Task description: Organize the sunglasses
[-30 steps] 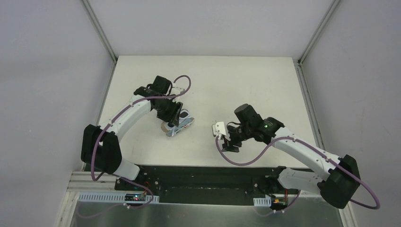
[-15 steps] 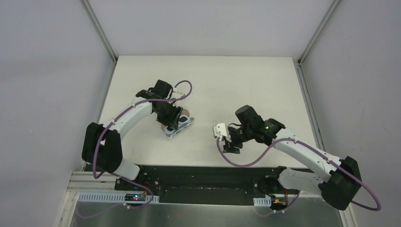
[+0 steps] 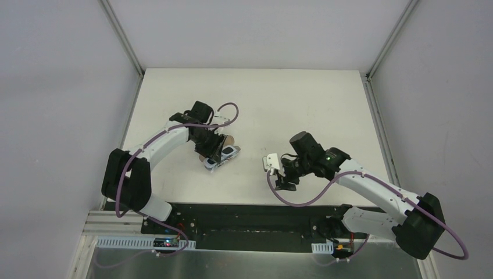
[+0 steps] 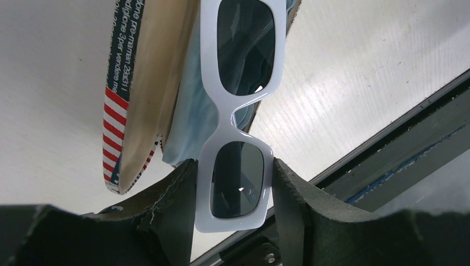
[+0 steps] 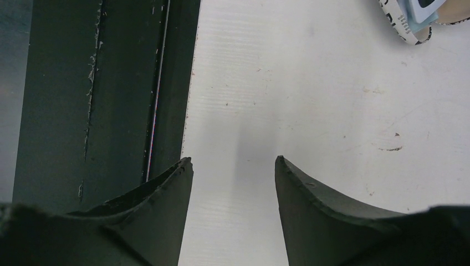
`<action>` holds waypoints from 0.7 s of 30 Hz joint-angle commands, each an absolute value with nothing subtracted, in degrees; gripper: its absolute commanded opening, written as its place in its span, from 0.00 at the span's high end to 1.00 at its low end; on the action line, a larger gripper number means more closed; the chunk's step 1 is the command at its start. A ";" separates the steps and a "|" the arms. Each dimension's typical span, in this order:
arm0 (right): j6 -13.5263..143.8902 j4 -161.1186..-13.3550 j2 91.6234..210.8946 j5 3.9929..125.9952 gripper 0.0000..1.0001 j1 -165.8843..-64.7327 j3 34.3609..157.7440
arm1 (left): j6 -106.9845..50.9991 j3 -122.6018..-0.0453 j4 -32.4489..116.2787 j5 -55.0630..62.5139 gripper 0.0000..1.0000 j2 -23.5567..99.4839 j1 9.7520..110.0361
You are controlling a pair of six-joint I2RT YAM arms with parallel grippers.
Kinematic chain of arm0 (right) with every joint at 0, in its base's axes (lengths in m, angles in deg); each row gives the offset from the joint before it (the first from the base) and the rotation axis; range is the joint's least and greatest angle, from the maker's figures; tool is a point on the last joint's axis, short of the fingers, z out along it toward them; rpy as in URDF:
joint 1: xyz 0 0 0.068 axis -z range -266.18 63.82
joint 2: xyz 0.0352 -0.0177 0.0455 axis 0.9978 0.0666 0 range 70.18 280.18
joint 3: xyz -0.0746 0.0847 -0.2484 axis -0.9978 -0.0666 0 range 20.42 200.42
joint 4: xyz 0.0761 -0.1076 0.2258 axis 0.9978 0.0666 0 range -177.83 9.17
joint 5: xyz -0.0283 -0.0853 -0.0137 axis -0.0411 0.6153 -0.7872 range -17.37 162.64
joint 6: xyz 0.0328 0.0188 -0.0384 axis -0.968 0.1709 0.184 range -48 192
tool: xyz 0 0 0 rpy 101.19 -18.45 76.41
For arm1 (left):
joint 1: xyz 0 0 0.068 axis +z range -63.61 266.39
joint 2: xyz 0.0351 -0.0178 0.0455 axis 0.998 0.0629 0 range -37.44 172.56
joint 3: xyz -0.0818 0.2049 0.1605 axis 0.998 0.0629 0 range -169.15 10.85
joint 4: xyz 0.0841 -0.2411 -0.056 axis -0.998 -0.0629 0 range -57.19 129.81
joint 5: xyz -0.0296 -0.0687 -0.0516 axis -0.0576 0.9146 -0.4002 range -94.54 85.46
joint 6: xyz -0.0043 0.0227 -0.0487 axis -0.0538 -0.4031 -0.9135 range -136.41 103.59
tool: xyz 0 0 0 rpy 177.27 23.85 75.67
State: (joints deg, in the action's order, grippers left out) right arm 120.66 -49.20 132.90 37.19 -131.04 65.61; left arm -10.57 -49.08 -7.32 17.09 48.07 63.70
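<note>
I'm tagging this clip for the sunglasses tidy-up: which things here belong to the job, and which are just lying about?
Job: sunglasses; left gripper, clamped on them; printed case for them, with the blue cloth in it.
Lying about: right gripper, open and empty.

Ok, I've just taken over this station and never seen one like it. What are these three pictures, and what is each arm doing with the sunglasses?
Two robot arms sit at the near edge of the table, each ending in a two-finger gripper. The wide picture looks down from above and behind them. The other two come from cameras on the wrists, so the dark shapes at the bottom are that arm's own fingers. The left gripper is closed on one lens end of the sunglasses, just above an open printed case with a light blue cloth in it. The right gripper is open and empty above the table.
</note>
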 commanded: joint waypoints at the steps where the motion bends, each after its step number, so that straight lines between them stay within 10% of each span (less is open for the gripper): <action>1: 120.28 -51.12 131.90 34.67 0.41 -130.92 65.70 | -10.01 -48.56 -4.65 18.27 0.82 49.00 63.01; 21: 119.09 -53.20 134.15 33.51 0.41 -131.00 65.67 | -6.22 -44.83 2.85 8.14 0.80 48.85 58.88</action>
